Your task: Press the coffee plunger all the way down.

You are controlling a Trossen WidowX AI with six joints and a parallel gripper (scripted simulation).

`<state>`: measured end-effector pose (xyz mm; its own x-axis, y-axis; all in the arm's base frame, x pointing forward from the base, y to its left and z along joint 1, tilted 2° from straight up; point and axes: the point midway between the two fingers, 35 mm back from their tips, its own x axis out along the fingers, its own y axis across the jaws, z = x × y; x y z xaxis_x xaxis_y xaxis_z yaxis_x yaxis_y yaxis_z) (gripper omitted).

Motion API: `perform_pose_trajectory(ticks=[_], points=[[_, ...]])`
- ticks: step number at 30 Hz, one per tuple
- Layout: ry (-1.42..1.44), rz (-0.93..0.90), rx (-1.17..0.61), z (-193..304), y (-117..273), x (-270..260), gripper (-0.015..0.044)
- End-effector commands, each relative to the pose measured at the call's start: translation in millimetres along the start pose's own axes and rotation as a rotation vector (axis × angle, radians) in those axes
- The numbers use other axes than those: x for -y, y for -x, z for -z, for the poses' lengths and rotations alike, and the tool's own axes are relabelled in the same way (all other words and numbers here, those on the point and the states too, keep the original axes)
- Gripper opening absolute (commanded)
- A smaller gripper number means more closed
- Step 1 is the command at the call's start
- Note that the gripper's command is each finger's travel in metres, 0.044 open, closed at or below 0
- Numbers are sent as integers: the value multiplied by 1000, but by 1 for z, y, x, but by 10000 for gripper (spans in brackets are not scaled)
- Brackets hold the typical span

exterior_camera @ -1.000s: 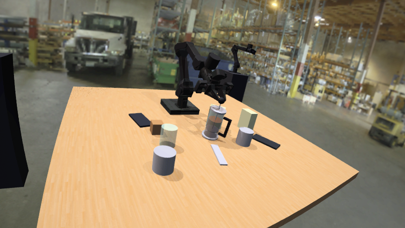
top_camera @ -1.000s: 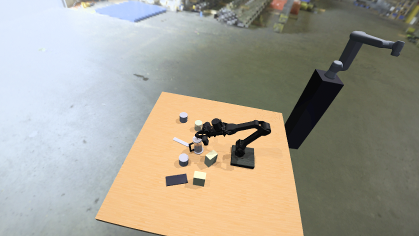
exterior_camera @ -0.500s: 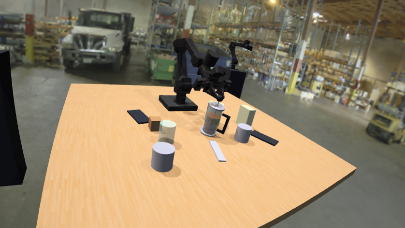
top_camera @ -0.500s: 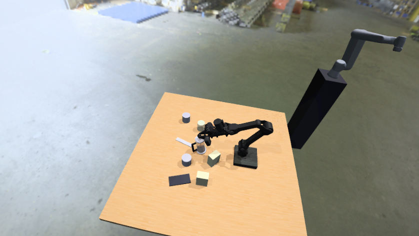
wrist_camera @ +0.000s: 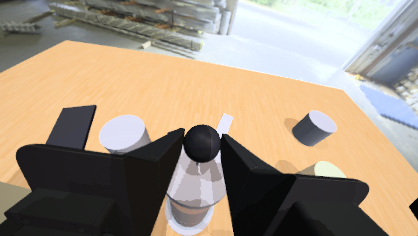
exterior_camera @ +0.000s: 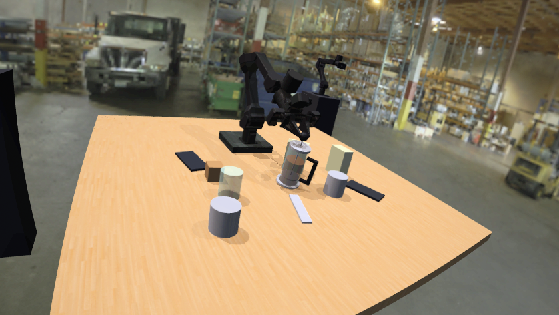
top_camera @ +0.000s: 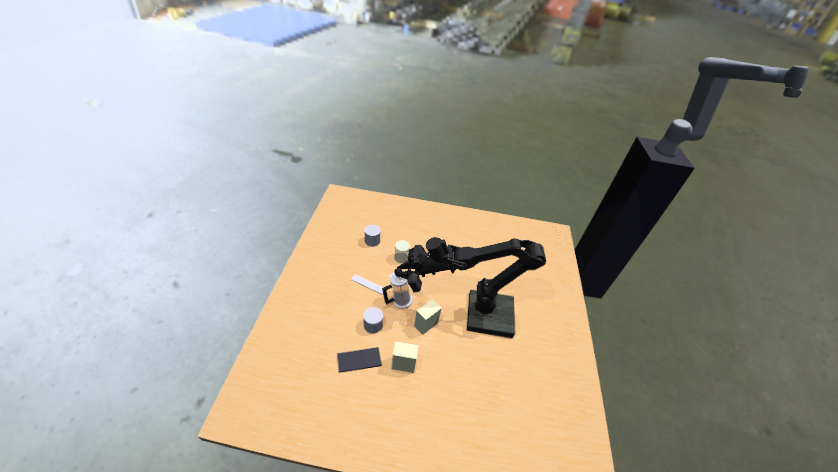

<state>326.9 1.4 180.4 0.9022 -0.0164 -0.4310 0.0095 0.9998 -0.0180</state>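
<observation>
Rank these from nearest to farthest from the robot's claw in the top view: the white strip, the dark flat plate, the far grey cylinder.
Measured from the gripper, shut on the plunger knob:
1. White strip, just left of the press.
2. Far grey cylinder, toward the table's back edge.
3. Dark flat plate, toward the front edge, clearly farthest.
</observation>
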Motion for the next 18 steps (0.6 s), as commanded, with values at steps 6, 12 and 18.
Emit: perform_pose_trajectory(ticks=[6, 12, 18], points=[[8, 1, -25, 5, -4, 0, 122], [8, 1, -25, 5, -5, 0, 122], [8, 1, -25, 4, -5, 0, 122]])
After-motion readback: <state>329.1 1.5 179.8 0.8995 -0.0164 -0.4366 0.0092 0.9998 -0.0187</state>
